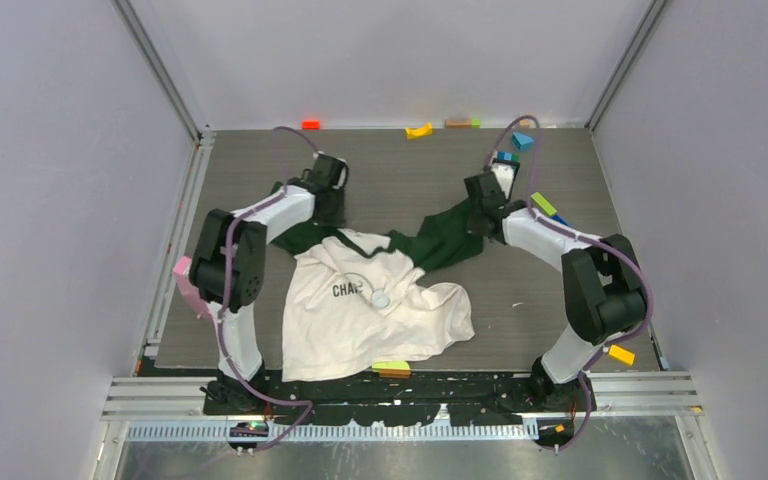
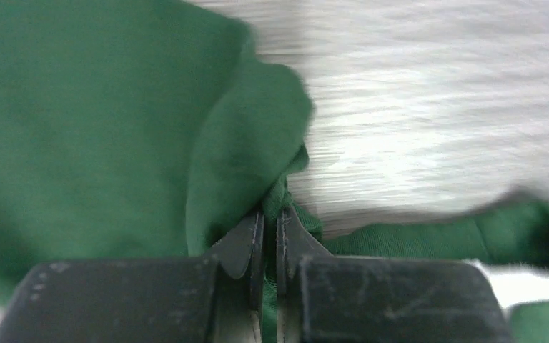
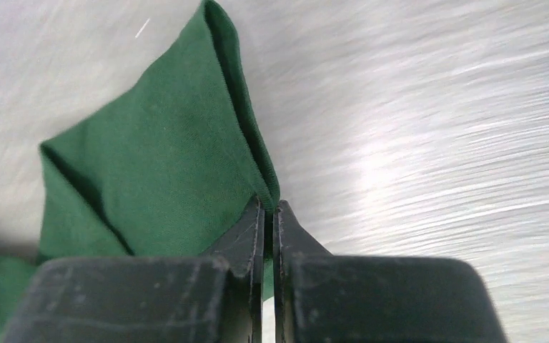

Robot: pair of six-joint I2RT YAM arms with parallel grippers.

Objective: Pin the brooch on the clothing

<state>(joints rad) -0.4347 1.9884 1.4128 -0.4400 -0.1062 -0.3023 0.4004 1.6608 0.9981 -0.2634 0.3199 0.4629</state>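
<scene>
Both of my grippers are closed on cloth at this moment. My left gripper [image 2: 270, 214] has its jaws pressed together on a bunched fold of the left sleeve [image 2: 78, 128]. My right gripper [image 3: 270, 209] is clamped on the hem edge of the right sleeve [image 3: 157, 164]. These sleeves are the dark green ends of the shirt [image 1: 360, 335], at its far side, one at each corner. The right one is pulled out away from the white body, and the left one lies closer to it.

The brooch [image 1: 380, 298] sits on the white front of the shirt, about at its middle, just beside the black letters [image 1: 346, 290]. From above it is too small for me to tell if its pin goes through the cloth or if it only lies on top. So I judge that the brooch is at its place on the shirt, but the fastening I cannot confirm. The white body lies wrinkled on the table [image 1: 540, 300]. What is left, I think, is to spread the shirt flat by the sleeves and to make sure that the brooch holds.
</scene>
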